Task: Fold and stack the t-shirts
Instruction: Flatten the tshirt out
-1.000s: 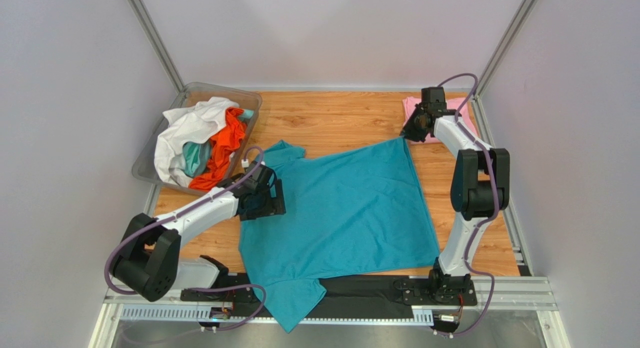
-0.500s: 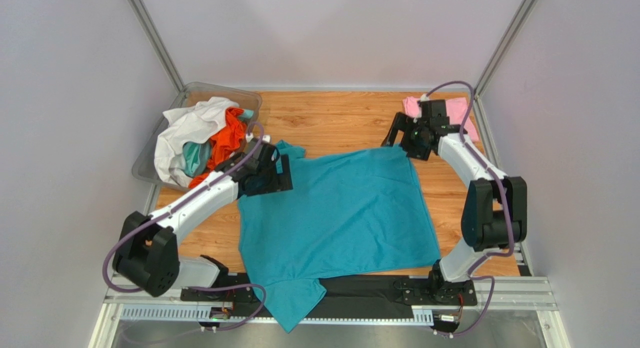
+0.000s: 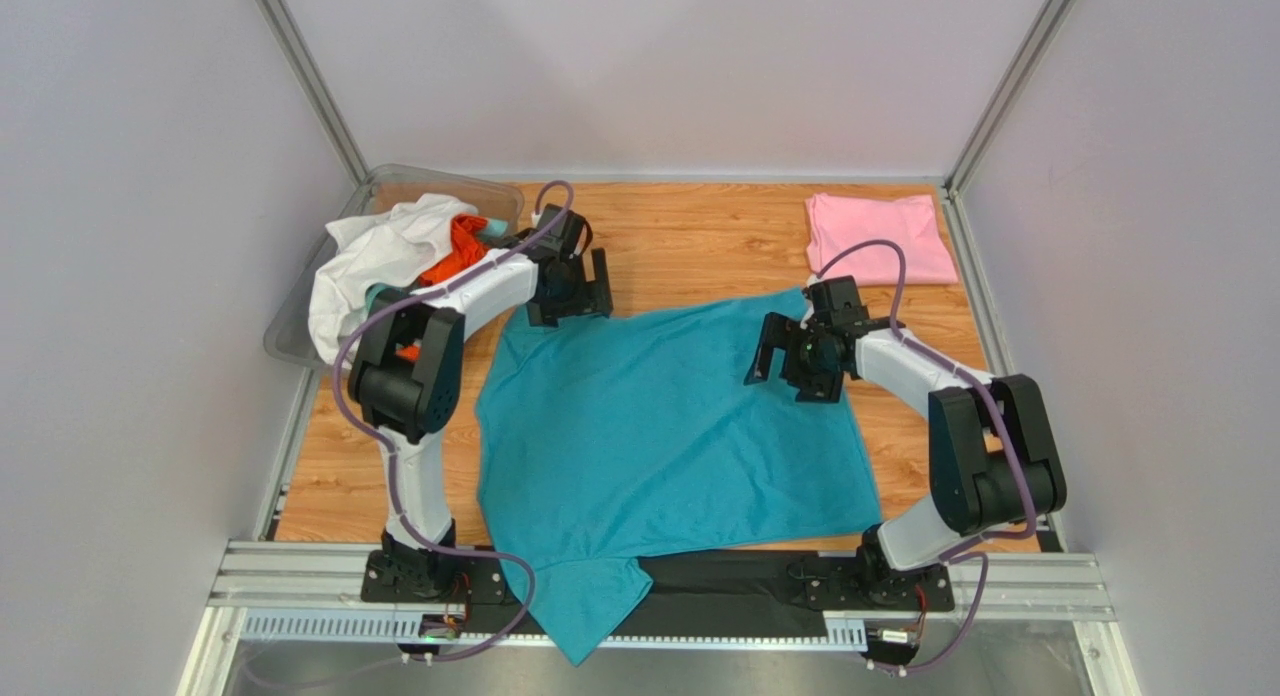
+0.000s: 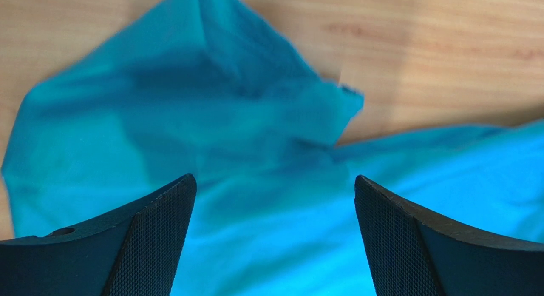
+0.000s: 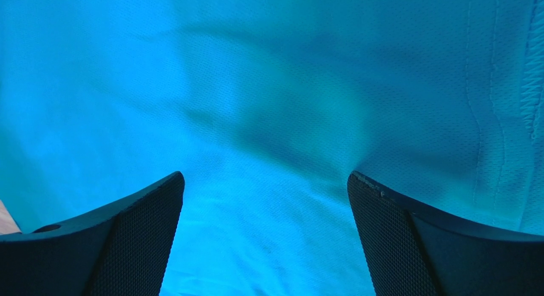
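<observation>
A teal-blue t-shirt (image 3: 676, 426) lies spread over the middle of the wooden table, one sleeve (image 3: 579, 606) hanging past the near edge. My left gripper (image 3: 571, 291) hovers open over its far left sleeve; the left wrist view shows that crumpled sleeve (image 4: 211, 111) beyond the open left gripper (image 4: 274, 187). Over the shirt's far right part, my right gripper (image 3: 789, 359) stands open too. In the right wrist view, only teal fabric (image 5: 268, 117) lies between and below the wide fingers of the right gripper (image 5: 266, 181). A folded pale pink t-shirt (image 3: 879, 234) rests at the back right.
A clear plastic bin (image 3: 289, 333) at the back left holds a heap of white (image 3: 368, 261) and orange (image 3: 458, 254) shirts. Grey walls and metal posts enclose the table on three sides. Bare wood shows left and right of the teal shirt.
My right gripper let go of the teal shirt's far right corner, opened, and drew in over the shirt. The left arm swung from the shirt's left edge to the far sleeve.
</observation>
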